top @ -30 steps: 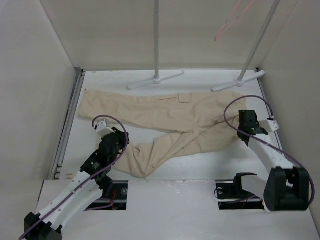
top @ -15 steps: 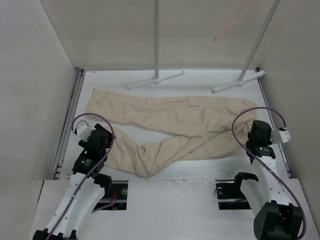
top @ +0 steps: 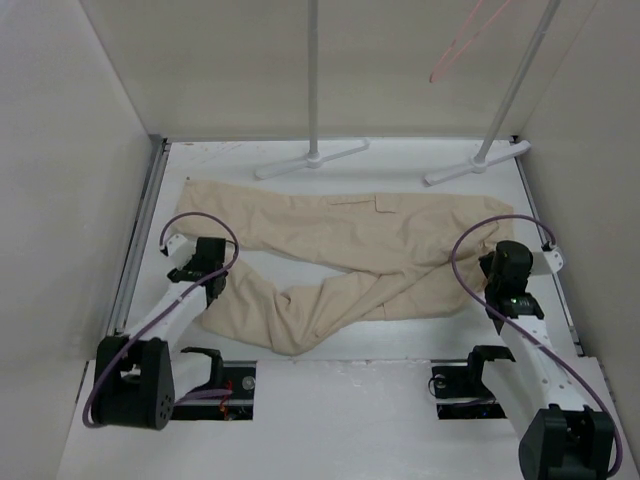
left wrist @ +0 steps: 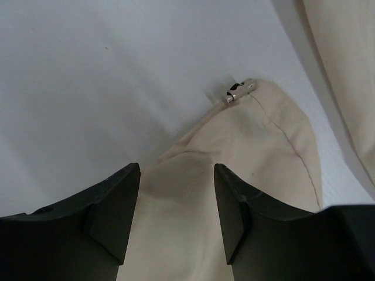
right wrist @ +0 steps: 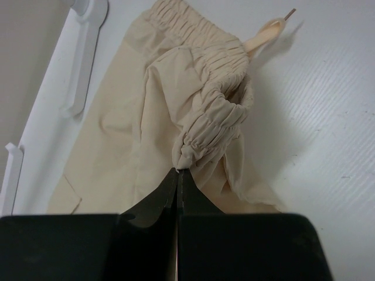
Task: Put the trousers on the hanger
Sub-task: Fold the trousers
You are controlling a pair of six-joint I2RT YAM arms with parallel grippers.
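On the left part of the table, the left gripper [left wrist: 176, 175] stands open, its 2 fingers spread over a leg hem of the trousers [top: 350, 240]. A small silvery cord toggle [left wrist: 239, 92] lies there against the white table [top: 420, 325]. On the other side, the right gripper [right wrist: 177, 174] is pinched tight on the gathered elastic waistband [right wrist: 217, 111], pulling it into a bunched ridge. A drawstring end [right wrist: 270, 28] trails just beyond. The beige trousers lie across the table's middle, waist to the right, legs reaching left. Farther off stand 2 grey-white rack poles [top: 312, 80], their feet on the table. The pink hanger [top: 455, 45] hangs high at the back right, well apart from the cloth.
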